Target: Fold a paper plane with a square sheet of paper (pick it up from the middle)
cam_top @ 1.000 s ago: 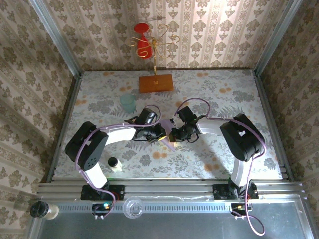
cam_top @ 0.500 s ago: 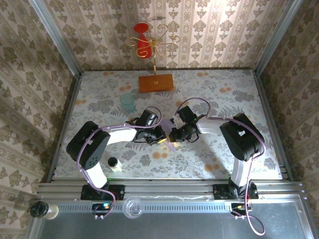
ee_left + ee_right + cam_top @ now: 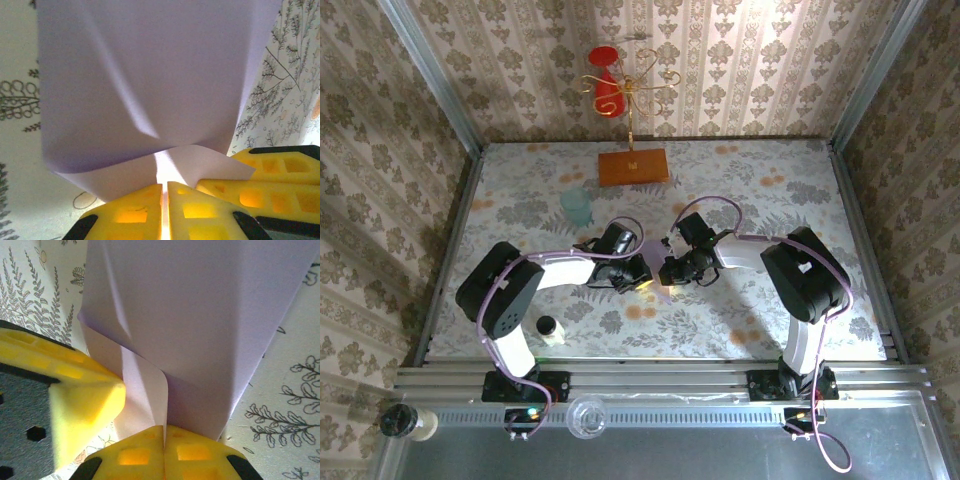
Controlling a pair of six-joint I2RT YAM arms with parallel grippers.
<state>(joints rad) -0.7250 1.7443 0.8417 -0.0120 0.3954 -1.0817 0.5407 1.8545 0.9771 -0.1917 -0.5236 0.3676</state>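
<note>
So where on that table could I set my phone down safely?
Bare table: far right, between the wooden board and right wall; near strip, right of the small bottle. Crowded: the middle, where right gripper pinches the paper and left gripper is at it.

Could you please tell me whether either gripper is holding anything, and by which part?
Only the right gripper holds the lilac paper: it is shut on its near, partly folded edge, the left gripper still slightly open close beside it.
</note>
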